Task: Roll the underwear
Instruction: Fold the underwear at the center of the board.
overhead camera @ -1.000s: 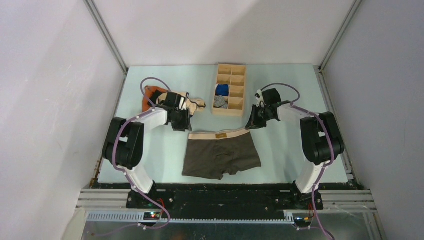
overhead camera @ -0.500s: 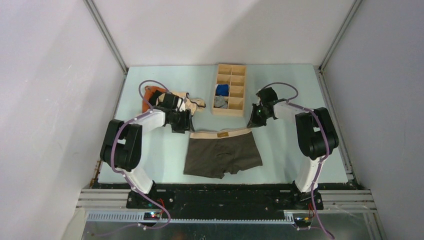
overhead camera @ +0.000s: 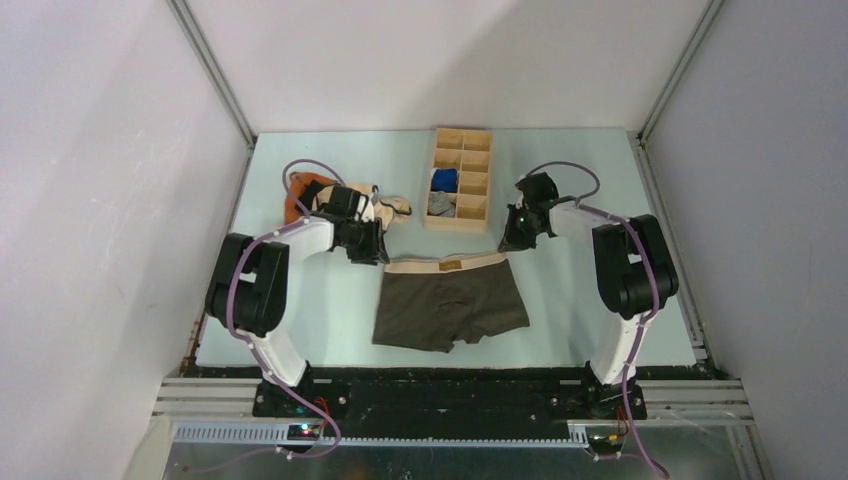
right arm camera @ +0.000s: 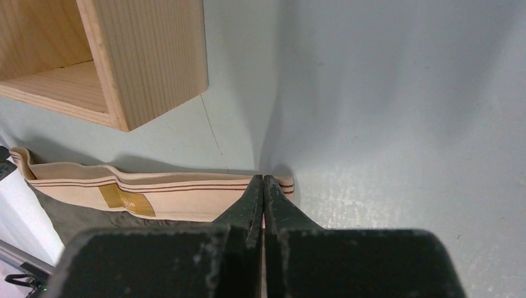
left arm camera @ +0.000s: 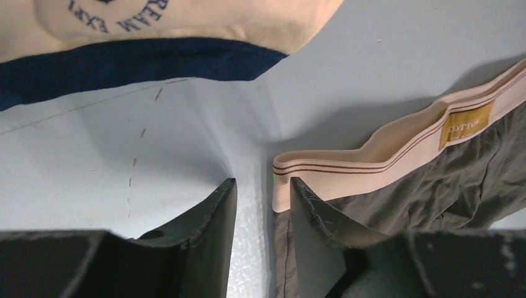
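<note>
Rolling was judged not yet begun: from the top camera, the underwear (overhead camera: 450, 305) was seen spread flat and unrolled at the middle of the table (overhead camera: 300, 300), with the pale waistband (overhead camera: 445, 266) along its far edge and the legs toward the near side. No fold or roll was visible, so the whole task was taken to be left. The left gripper (overhead camera: 368, 250) was placed at the left end of the waistband and the right gripper (overhead camera: 512, 243) at its right end. A wooden organizer (overhead camera: 460, 180) was seen just beyond, and a cream-and-orange garment (overhead camera: 320, 195) to the far left.

From the left wrist camera, the jaws were seen parted with a clear gap. The left end of the waistband (left arm camera: 347, 167) was found in that gap, close against the right finger, which overlay the olive fabric. Nothing was clamped. The brown label (left arm camera: 462, 124) was seen further right, and the cream garment's dark trim (left arm camera: 124, 68) at the far side.

From the right wrist camera, the jaws of the right gripper (right arm camera: 263, 180) were seen pressed together over the right end of the waistband (right arm camera: 186, 192), whose tip was visible just to their right. A pinch on that corner was judged likely. A corner of the organizer (right arm camera: 149, 56) was seen at the far left.
</note>
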Tool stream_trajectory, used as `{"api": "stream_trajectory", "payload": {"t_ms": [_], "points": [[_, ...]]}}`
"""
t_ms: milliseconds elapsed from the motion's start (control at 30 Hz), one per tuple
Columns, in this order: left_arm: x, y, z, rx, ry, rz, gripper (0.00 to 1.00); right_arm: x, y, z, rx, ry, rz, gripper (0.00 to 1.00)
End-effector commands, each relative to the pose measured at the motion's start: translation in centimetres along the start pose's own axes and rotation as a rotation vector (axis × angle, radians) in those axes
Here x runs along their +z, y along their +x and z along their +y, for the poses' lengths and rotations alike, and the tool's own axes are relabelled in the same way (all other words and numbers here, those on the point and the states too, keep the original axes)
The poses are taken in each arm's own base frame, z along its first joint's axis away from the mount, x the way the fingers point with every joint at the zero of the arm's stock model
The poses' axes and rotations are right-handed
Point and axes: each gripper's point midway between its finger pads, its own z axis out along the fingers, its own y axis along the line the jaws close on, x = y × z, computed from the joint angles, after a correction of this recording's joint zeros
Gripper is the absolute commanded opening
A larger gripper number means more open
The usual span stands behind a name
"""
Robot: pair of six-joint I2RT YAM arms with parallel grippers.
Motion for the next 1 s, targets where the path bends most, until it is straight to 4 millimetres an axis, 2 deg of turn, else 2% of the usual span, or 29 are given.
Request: {"api": "stream_trajectory", "payload": {"t_ms": [0,200,367,433,467,500,533,567,600,633,667,700,733,767,800,833,867,900,933,967], "points": [[0.4,-1.7,-1.9,0.055,0.076,-0.038,0.44,0.7,-1.3,-1.6,-0.036,0.065,-0.044,0.0],[1.3,-1.6,-2.9,0.076,0.106,-0.003,0.35,0.7,-1.2,-1.2,-0.051,0.055,-0.044,0.0],[1.6,-2.1,-2.3,0.086,0.06,-0.019,0.15,-0.2,-1.9,-0.5,-0.074,0.037,-0.07,0.0],[1.4,-2.5,-1.8,0.087,0.024,-0.031,0.09,-1.8,-2.9,1.2,-0.15,-0.025,-0.103,0.0],[1.1,-2.7,-1.6,0.087,0.009,-0.039,0.08,-2.6,-2.8,2.9,-0.208,-0.084,-0.106,0.0],[1.0,-2.7,-1.7,0.086,0.007,-0.042,0.04,-4.4,-3.7,4.8,-0.316,-0.132,-0.156,0.0],[0.7,-3.0,-1.8,0.079,0.008,-0.053,0.03,-5.2,-2.8,7.5,-0.415,-0.203,-0.156,0.0],[0.6,-3.0,-1.9,0.074,0.01,-0.056,0.01,-7.1,-3.0,9.4,-0.564,-0.25,-0.207,0.0],[0.3,-3.1,-2.3,0.062,0.022,-0.066,0.0,-7.9,-1.2,12.3,-0.673,-0.351,-0.201,0.07],[0.2,-3.0,-2.4,0.047,0.029,-0.067,0.0,-9.3,-0.6,13.9,-0.809,-0.408,-0.255,0.12],[-0.1,-3.1,-2.6,0.04,0.036,-0.073,0.0,-10.0,1.6,16.5,-0.908,-0.502,-0.252,0.22],[-0.3,-3.0,-2.7,0.024,0.036,-0.066,0.0,-10.9,2.7,17.8,-1.028,-0.565,-0.293,0.31],[-0.4,-2.9,-2.9,0.018,0.043,-0.056,0.0,-11.5,5.2,19.8,-1.114,-0.649,-0.282,0.35],[-0.4,-2.7,-3.0,0.012,0.049,-0.044,0.0,-11.4,6.2,20.7,-1.208,-0.684,-0.298,0.41],[-0.3,-2.4,-3.2,0.004,0.061,-0.029,0.0,-11.1,8.9,22.4,-1.284,-0.741,-0.27,0.43],[-0.3,-2.2,-3.2,-0.016,0.065,-0.022,0.0,-10.7,10.0,23.1,-1.365,-0.762,-0.276,0.44],[-0.3,-2.1,-3.4,-0.026,0.077,-0.022,0.0,-10.1,12.5,24.3,-1.462,-0.801,-0.256,0.45],[-0.3,-2.1,-3.5,-0.037,0.084,-0.029,0.0,-9.6,13.6,24.9,-1.503,-0.816,-0.25,0.44],[-0.6,-2.2,-3.7,-0.04,0.091,-0.04,0.0,-8.9,15.9,25.7,-1.57,-0.843,-0.228,0.44],[-0.8,-2.6,-3.9,-0.043,0.099,-0.057,0.0,-8.5,16.7,26.2,-1.599,-0.86,-0.23,0.43]]}}
